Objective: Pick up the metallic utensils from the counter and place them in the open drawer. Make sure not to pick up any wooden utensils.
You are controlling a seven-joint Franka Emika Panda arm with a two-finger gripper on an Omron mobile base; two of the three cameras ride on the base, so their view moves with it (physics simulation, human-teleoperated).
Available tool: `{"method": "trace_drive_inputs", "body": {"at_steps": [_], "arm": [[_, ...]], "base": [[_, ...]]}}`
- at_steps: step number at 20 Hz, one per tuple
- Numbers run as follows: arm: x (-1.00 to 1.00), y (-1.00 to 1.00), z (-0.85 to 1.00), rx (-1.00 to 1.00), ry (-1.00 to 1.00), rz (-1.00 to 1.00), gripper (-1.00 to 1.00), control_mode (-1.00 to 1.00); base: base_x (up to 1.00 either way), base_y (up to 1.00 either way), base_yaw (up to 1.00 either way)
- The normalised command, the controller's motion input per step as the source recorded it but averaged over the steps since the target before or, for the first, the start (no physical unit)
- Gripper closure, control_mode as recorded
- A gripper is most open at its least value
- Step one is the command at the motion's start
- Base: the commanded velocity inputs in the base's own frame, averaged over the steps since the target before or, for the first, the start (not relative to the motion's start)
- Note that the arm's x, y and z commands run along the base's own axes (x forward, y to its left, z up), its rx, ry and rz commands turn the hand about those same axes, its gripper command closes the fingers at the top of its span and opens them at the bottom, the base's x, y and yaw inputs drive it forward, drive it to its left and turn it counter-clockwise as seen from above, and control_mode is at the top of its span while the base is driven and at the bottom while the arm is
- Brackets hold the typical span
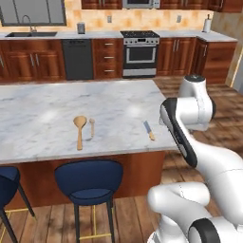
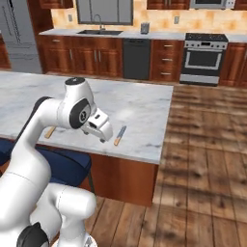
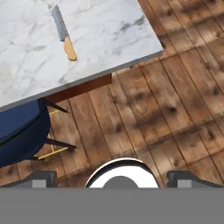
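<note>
Item: grey-bladed knife with short tan handle, flat near the marble counter corner; gripper apparently released — descend centred over handle, skip wooden spoons.

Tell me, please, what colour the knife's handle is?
The knife has a tan handle and a grey blade, clearest in the hand view.

The robot arm has a glossy white shell made of thick, rounded links. Dark grey to black rings and caps mark its joints. A black band runs along one link. The gripper housing is white and blocky.
</note>
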Motion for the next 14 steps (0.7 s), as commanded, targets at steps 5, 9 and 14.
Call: {"method": "trace_drive_inputs", "body": {"at_steps": [5, 9, 14], "arm": [[0.0, 0.0, 0.0, 0.0, 0.0, 0.0, -1.0, 1.0], [0.0, 0.0, 0.0, 0.0, 0.0, 0.0, -1.0, 1.0], [0.14, 0.12, -0.1, 0.0, 0.0, 0.0, -1.0, -1.0]], "base": [[0.52, 0.0, 0.01], [0.64, 0.08, 0.0], [0.29, 0.19, 0.0]]}}
